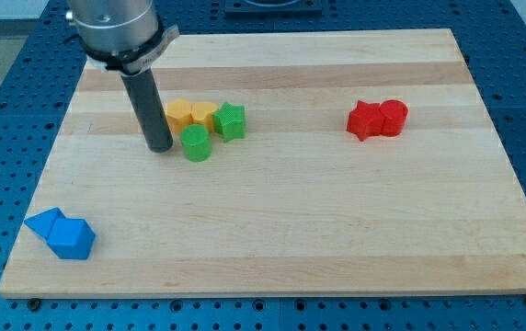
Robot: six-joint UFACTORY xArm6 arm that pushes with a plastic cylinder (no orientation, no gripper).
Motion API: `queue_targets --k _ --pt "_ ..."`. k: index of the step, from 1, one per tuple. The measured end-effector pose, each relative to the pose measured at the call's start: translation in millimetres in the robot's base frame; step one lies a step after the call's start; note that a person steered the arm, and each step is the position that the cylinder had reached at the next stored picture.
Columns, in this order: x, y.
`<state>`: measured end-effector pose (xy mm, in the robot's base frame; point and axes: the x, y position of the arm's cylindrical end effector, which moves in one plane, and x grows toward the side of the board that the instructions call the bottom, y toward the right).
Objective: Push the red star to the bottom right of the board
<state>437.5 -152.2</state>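
well, my tip [160, 144] rests on the board [272, 248], a bare rod holding nothing, just left of the green cylinder [196, 143]. the red star [365, 120] lies well apart toward the right, touching a red cylinder [393, 118].

- Mounting head [116, 28]: broad cylindrical housing at the view's top left; grey metallic finish with a soft sheen; upper part cut off by the frame edge
- Flange [132, 57]: pale, flat plate beneath the housing; angular corner projecting toward the view's right; dark band along its underside
- Rod [151, 103]: straight, smooth cylinder; matte dark grey to black; uniform width throughout
- My tip [160, 147]: plain blunt end of the rod; same dark colour; no markings visible
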Motion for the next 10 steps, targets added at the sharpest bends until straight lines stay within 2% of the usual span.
queue_targets --k 1,2,4,5,7,10 --pt "14.1 20.1" --pt "55.9 31.8" --pt "67.1 114.7" --pt "46.0 154.0" --pt "-21.5 180.0" --pt "-88.0 241.5"
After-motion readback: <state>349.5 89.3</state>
